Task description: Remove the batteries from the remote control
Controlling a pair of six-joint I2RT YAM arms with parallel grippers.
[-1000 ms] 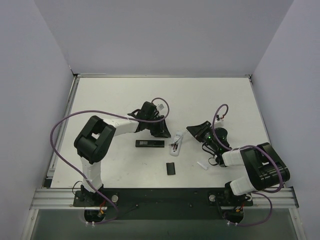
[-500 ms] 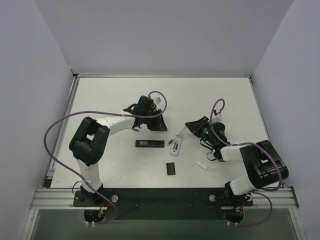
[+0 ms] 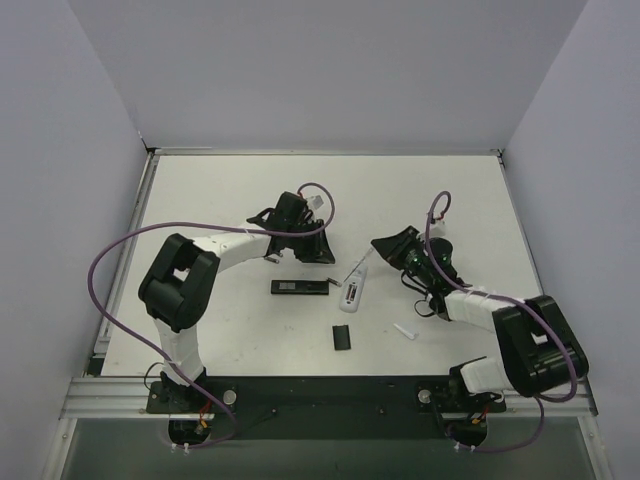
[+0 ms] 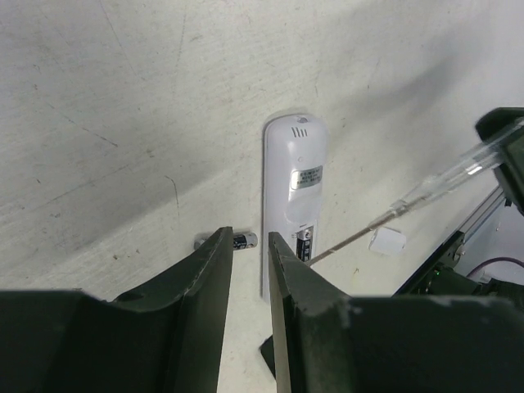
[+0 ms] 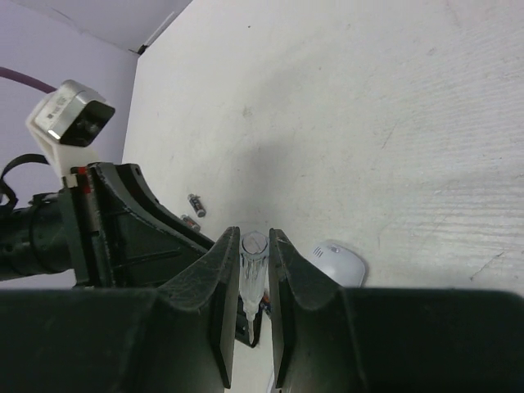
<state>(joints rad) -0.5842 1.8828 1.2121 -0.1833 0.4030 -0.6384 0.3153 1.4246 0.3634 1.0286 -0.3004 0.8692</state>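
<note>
The white remote [image 3: 352, 290] lies back-up in mid-table, its battery bay open; it also shows in the left wrist view [image 4: 291, 192]. One small dark battery [image 4: 242, 240] lies on the table beside it, partly behind my left fingertip. The right wrist view shows two batteries [image 5: 196, 205] loose on the table. A dark [image 4: 304, 239] battery sits in the bay. My left gripper [image 4: 250, 235] is narrowly open and empty, just short of the battery. My right gripper [image 5: 254, 237] is shut on a clear-handled screwdriver [image 5: 253, 258] whose tip is at the white remote's left edge.
A black remote [image 3: 300, 287] lies left of the white one. The flat black cover [image 3: 342, 338] lies nearer the arms. A small white piece [image 3: 404, 331] lies to the right. The two grippers [image 3: 322, 253] [image 3: 383, 250] face each other closely across the white remote.
My left gripper has drawn back a little toward the far left, off the white remote. My right gripper has shifted slightly with the screwdriver, and the white remote has stayed in place.
</note>
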